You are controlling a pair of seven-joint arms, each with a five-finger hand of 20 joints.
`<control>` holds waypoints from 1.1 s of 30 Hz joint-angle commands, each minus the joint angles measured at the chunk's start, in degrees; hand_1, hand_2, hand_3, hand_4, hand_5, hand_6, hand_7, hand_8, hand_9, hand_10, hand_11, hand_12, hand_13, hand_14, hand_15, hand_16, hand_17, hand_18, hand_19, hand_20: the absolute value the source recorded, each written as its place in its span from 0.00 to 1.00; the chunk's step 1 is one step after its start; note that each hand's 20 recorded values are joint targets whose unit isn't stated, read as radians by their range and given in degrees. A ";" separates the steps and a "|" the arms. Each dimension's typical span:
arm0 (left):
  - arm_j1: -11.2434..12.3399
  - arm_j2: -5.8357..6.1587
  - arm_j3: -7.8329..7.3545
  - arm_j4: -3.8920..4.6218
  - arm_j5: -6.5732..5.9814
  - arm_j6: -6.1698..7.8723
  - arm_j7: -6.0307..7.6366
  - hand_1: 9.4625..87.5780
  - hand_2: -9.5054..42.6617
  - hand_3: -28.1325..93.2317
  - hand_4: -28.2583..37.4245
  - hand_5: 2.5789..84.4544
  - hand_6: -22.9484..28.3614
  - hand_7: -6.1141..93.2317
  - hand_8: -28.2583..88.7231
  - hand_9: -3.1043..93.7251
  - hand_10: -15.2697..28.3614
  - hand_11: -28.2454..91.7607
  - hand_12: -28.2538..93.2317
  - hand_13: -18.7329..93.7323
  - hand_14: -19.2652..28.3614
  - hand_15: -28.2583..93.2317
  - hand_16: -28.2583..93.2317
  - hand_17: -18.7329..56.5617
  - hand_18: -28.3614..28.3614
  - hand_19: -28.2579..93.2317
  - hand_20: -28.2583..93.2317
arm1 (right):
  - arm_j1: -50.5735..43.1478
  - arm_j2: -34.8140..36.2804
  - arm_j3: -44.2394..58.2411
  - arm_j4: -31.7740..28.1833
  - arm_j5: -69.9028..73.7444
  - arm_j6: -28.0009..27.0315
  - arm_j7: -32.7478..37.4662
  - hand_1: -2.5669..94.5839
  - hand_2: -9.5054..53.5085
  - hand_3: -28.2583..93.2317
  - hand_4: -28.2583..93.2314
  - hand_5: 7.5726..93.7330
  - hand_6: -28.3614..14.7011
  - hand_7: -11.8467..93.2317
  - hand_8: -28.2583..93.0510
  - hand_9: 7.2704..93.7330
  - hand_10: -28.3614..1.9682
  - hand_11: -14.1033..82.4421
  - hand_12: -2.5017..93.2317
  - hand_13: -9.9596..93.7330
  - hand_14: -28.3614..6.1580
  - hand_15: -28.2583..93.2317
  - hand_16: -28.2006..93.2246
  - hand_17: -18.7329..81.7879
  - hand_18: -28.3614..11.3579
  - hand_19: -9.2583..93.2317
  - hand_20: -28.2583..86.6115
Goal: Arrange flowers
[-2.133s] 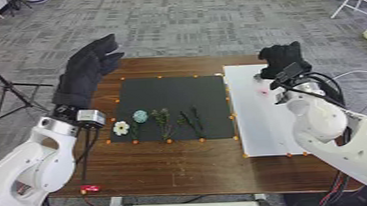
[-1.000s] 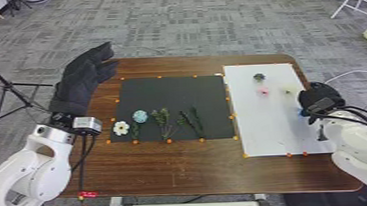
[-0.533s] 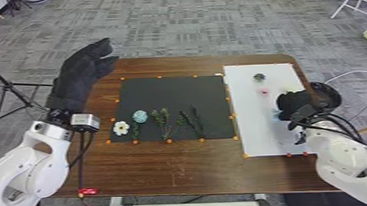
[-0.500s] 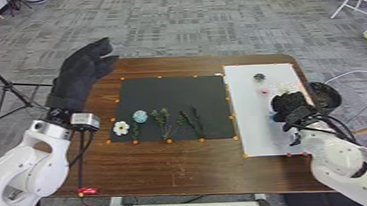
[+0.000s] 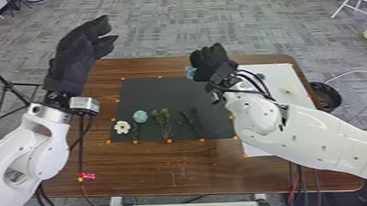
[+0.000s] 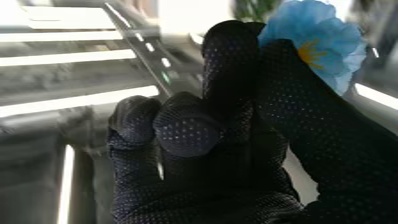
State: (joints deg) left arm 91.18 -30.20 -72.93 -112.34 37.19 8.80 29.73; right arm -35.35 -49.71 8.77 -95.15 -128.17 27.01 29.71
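Head view: the right black-gloved hand (image 5: pixel 212 62) pinches a blue-petalled flower (image 5: pixel 190 72) near the far edge of the black rectangular mat (image 5: pixel 148 95). Placing seems the step; next, lower it and release.

Blue flower (image 6: pixel 306 27), yellow-centred, held near twelve o'clock of black mat (image 5: pixel 157 92); white bloom (image 5: pixel 121 127), eight o'clock; pale-blue bloom (image 5: pixel 140 116) beside; green sprigs (image 5: pixel 165 117), flat, six o'clock.

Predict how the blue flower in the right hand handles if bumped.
The thin, ruffled petals of the blue flower would probably fold or crease. It might also twist, being pinched near the fingertips of the right hand.
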 commanded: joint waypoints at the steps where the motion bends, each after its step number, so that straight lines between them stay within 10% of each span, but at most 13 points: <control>1: -1.73 1.52 -0.09 -0.24 -0.74 2.45 2.51 0.20 0.14 0.80 0.04 0.35 0.50 0.24 0.17 0.28 0.61 0.40 0.39 0.35 0.69 0.47 0.28 0.13 0.85 0.55 0.35 | 6.40 -10.76 -1.92 5.69 3.19 -4.10 -4.06 0.48 0.00 0.94 0.10 0.81 0.70 0.55 0.22 0.92 0.74 0.42 0.58 0.79 0.66 0.88 0.52 0.52 0.19 0.94 0.73; 14: -6.21 2.02 4.09 0.03 -0.70 2.01 3.11 0.20 0.14 0.80 0.04 0.35 0.50 0.24 0.17 0.29 0.61 0.40 0.39 0.35 0.69 0.47 0.28 0.13 0.85 0.55 0.35 | 9.35 -19.73 -11.24 15.42 3.81 -13.62 -5.30 0.46 0.00 0.96 0.11 0.81 0.70 0.55 0.23 0.92 0.74 0.42 0.58 0.79 0.66 0.88 0.52 0.52 0.18 0.94 0.73; 33: -4.81 1.59 3.53 -0.20 -0.72 1.58 2.76 0.20 0.14 0.80 0.04 0.35 0.50 0.24 0.17 0.29 0.61 0.40 0.39 0.35 0.69 0.47 0.28 0.13 0.85 0.54 0.35 | 8.69 -20.07 -14.32 15.99 1.79 -20.33 -6.80 0.49 0.00 0.93 0.09 0.79 0.72 0.55 0.22 0.90 0.74 0.41 0.58 0.77 0.65 0.89 0.52 0.50 0.18 0.94 0.73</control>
State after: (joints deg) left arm 85.53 -27.88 -68.55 -112.16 36.54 10.85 32.00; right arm -26.07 -69.78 -5.74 -79.31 -124.86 7.64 23.71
